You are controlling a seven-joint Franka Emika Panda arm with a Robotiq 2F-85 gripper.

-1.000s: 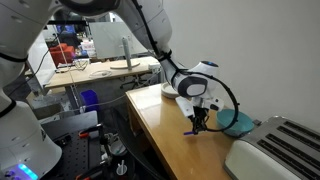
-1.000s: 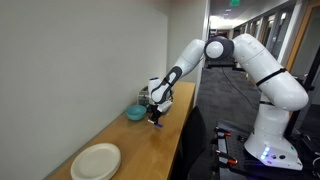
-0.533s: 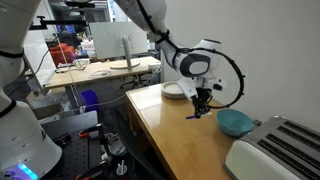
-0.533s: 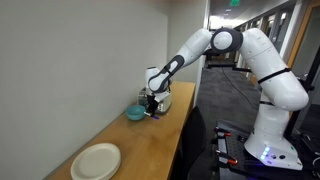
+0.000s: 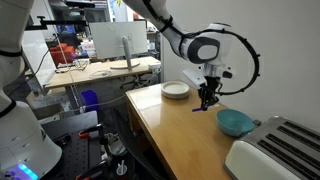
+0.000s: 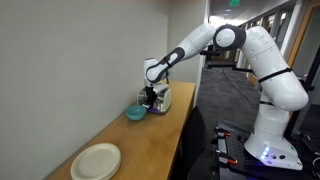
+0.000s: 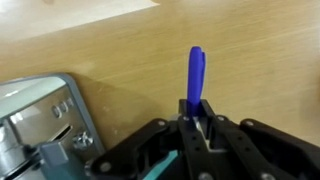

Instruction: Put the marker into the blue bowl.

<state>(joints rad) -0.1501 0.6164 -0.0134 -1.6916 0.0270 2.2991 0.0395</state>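
The marker (image 7: 196, 72) is blue-purple, the bowl (image 5: 236, 128) teal-blue, the table (image 5: 175, 125) tan.

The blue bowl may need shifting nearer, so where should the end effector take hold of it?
Pinch its rim from straight above, one finger inside and one outside: the blue bowl sits upright and open, and its smooth round sides look too wide to span. Choose the rim away from the toaster. For now the end effector holds the marker.
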